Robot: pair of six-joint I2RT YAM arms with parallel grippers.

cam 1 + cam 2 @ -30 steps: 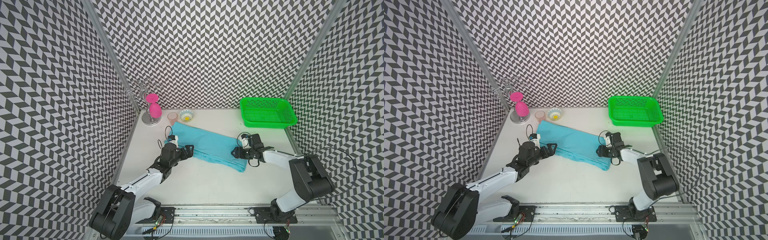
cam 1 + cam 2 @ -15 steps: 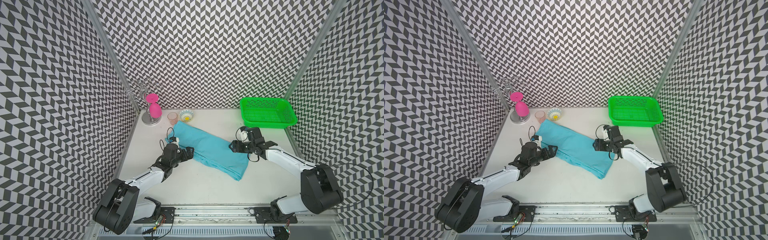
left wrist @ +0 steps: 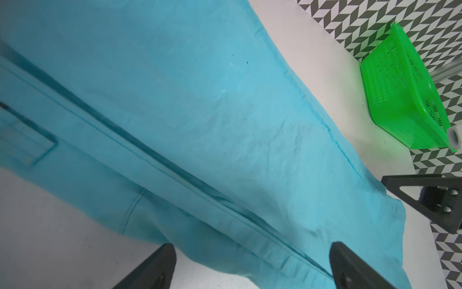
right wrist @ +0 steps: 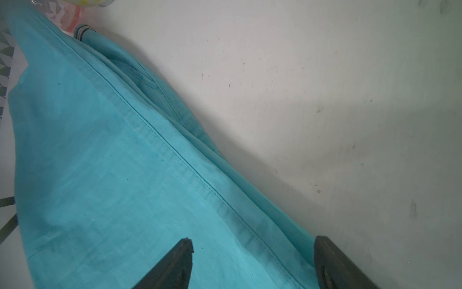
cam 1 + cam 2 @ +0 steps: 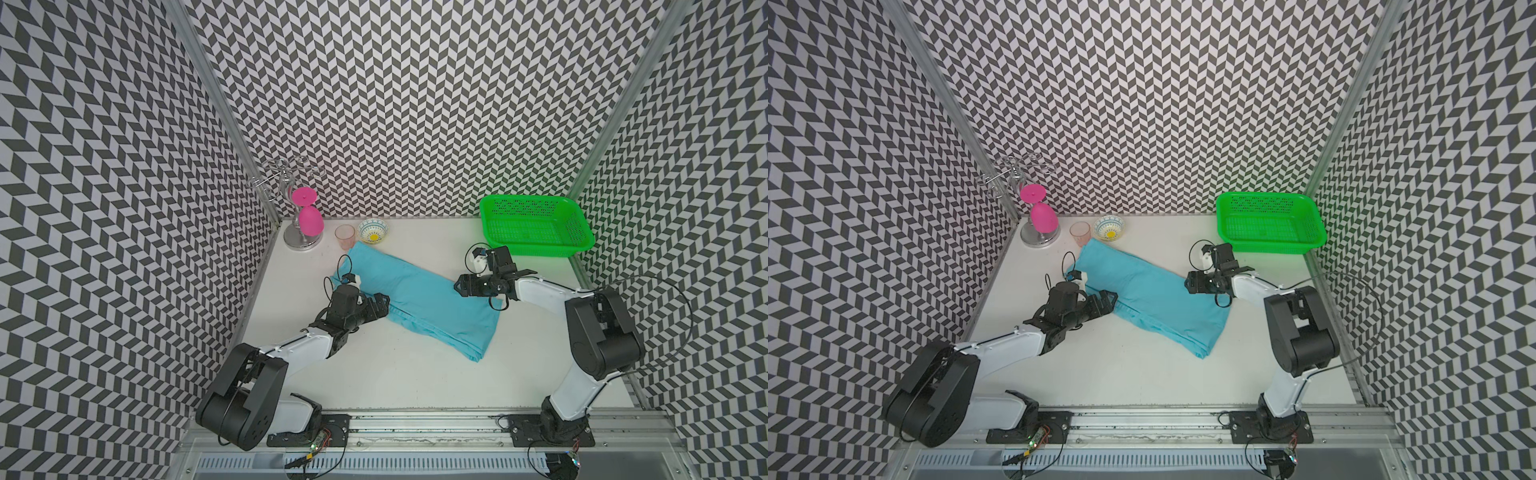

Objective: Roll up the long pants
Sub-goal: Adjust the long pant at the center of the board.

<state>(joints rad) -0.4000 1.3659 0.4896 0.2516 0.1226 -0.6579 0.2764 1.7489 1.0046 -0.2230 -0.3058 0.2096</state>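
Pants (image 5: 432, 299) lie flat on the table (image 5: 395, 374), folded lengthwise and running diagonally. The leg end is nearest me, toward my right. Not rolled yet.

My left gripper (image 5: 384, 300) has its jaws spread, low at the near-left long edge, nothing pinched. My right gripper (image 5: 457, 286) also has its jaws spread, straddling the far edge seam part-way along, and it holds nothing.

Cloth looks thin, soft and light. I expect the layers to slide on each other, with no stiffness to push against. I'd grab the leg end at both corners, through all layers, and roll toward the waistband (image 4: 82, 30).

The waistband is far left, just beside the cup (image 5: 345, 237) and bowl (image 5: 373, 231). The basket (image 5: 540, 247) is far right, well apart.
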